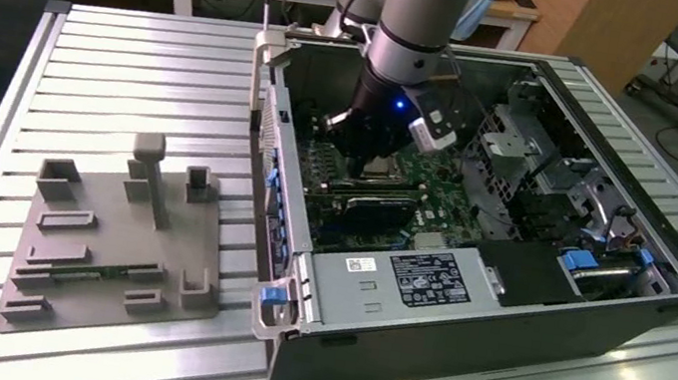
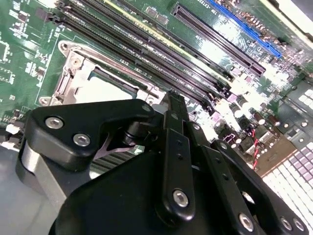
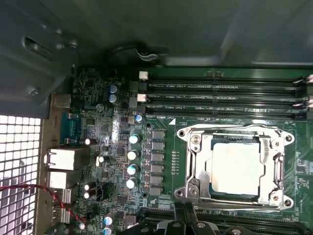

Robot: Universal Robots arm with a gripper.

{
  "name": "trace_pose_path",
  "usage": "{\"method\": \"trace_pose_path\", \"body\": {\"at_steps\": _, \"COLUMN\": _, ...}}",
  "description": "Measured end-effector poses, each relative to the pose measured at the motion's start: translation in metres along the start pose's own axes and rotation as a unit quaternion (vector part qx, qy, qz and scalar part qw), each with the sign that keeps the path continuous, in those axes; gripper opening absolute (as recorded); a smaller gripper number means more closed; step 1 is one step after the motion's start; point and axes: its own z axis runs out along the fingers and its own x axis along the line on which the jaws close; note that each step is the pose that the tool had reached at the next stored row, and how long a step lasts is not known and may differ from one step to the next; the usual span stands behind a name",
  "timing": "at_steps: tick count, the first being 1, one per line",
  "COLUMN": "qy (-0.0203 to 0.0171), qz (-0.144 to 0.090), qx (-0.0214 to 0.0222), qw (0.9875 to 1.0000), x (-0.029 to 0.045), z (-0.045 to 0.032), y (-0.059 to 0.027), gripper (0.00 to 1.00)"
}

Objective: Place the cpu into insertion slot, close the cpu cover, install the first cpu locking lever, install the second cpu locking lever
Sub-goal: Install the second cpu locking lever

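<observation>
Slatted metal worktop (image 1: 130, 58) seen nearest, grey fixture plate (image 1: 110, 237) laid on exterior view's left. Open computer case (image 1: 462, 269) set to right. Gripper (image 1: 368, 159) lowered inside case over motherboard (image 3: 117, 147); fingers closed, holding nothing. Cpu cover (image 3: 234, 137) closed over socket, cpu (image 3: 234, 169) seated within frame opening.

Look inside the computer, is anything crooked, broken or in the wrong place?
Nothing stands out. In the first wrist view the cpu lies flat and square in its socket, with the cpu cover down around it, its edges lined up. The gripper hangs just above the green board.
</observation>
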Motion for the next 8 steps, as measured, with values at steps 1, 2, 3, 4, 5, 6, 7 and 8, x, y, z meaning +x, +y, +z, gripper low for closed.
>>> {"method": "trace_pose_path", "body": {"at_steps": 1, "qy": -0.0007, "qz": 0.000, "qx": 0.0000, "qw": 1.0000, "x": 0.0001, "z": -0.0011, "y": 0.0001, "gripper": 0.11}}
{"method": "trace_pose_path", "body": {"at_steps": 2, "qy": -0.0011, "qz": 0.000, "qx": 0.0000, "qw": 1.0000, "x": 0.0001, "z": -0.0015, "y": 0.0002, "gripper": 0.11}}
{"method": "trace_pose_path", "body": {"at_steps": 3, "qy": -0.0012, "qz": 0.000, "qx": 0.0000, "qw": 1.0000, "x": 0.0000, "z": -0.0015, "y": 0.0002, "gripper": 0.11}}
{"method": "trace_pose_path", "body": {"at_steps": 4, "qy": -0.0012, "qz": 0.000, "qx": 0.0000, "qw": 1.0000, "x": 0.0000, "z": -0.0015, "y": 0.0002, "gripper": 0.11}}
{"method": "trace_pose_path", "body": {"at_steps": 5, "qy": -0.0012, "qz": 0.000, "qx": 0.0001, "qw": 1.0000, "x": 0.0001, "z": -0.0016, "y": 0.0002, "gripper": 0.11}}
{"method": "trace_pose_path", "body": {"at_steps": 6, "qy": -0.0012, "qz": 0.000, "qx": 0.0000, "qw": 1.0000, "x": 0.0001, "z": -0.0016, "y": 0.0002, "gripper": 0.11}}
{"method": "trace_pose_path", "body": {"at_steps": 7, "qy": -0.0012, "qz": 0.000, "qx": 0.0001, "qw": 1.0000, "x": 0.0001, "z": -0.0016, "y": 0.0002, "gripper": 0.11}}
{"method": "trace_pose_path", "body": {"at_steps": 8, "qy": -0.0012, "qz": 0.000, "qx": 0.0001, "qw": 1.0000, "x": 0.0001, "z": -0.0016, "y": 0.0002, "gripper": 0.11}}
